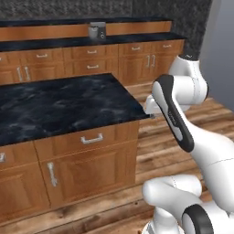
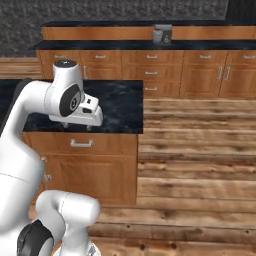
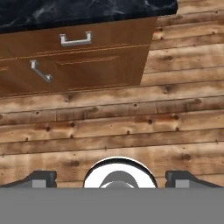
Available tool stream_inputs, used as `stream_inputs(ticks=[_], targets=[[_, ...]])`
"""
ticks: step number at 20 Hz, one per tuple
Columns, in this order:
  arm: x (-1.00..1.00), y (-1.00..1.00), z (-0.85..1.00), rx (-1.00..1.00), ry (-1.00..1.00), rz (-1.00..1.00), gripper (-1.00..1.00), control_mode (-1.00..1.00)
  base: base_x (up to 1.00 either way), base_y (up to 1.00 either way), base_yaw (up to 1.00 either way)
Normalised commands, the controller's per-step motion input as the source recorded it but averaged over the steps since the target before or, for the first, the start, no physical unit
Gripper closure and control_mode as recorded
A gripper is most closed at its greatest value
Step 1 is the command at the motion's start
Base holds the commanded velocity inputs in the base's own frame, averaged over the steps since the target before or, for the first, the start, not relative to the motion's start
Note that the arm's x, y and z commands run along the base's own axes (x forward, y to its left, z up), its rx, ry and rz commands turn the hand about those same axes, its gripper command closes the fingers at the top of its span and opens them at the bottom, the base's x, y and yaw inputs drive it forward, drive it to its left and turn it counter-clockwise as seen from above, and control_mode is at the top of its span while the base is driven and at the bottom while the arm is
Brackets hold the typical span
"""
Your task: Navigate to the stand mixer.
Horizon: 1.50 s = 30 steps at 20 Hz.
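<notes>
Wood-fronted cabinets line the far wall; on their dark bench (image 1: pixel 137 39) stands the stand mixer (image 1: pixel 97 31), well apart from the arm. End effector (image 3: pixel 111 178) spread wide, holding nothing.

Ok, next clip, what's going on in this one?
A mobile white arm is meant to drive to the stand mixer, which sits on the far counter against the back wall. The base is some way off beside the dark-topped island, with open wood floor between it and the far cabinets. The gripper is open, holds nothing, and points down at the floor near the island's drawer front.
</notes>
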Motion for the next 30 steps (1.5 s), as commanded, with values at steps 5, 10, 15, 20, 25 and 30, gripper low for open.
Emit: stream_inputs(ticks=[5,10,15,20,25,30], targets=[[0.00,0.00,0.00,0.00,0.00,0.00,-1.00,1.00,0.13,-1.00,0.00],[0.00,0.00,0.00,0.00,0.00,0.00,-1.00,1.00,0.00,-1.00,0.00],[0.00,0.00,0.00,0.00,0.00,0.00,-1.00,1.00,0.63,-1.00,0.07],[0.00,0.00,0.00,0.00,0.00,0.00,-1.00,1.00,1.00,-1.00,0.13],[0.00,0.00,0.00,0.00,0.00,0.00,-1.00,1.00,1.00,-1.00,0.00],[0.00,0.00,0.00,0.00,0.00,0.00,-1.00,1.00,1.00,-0.80,0.00]])
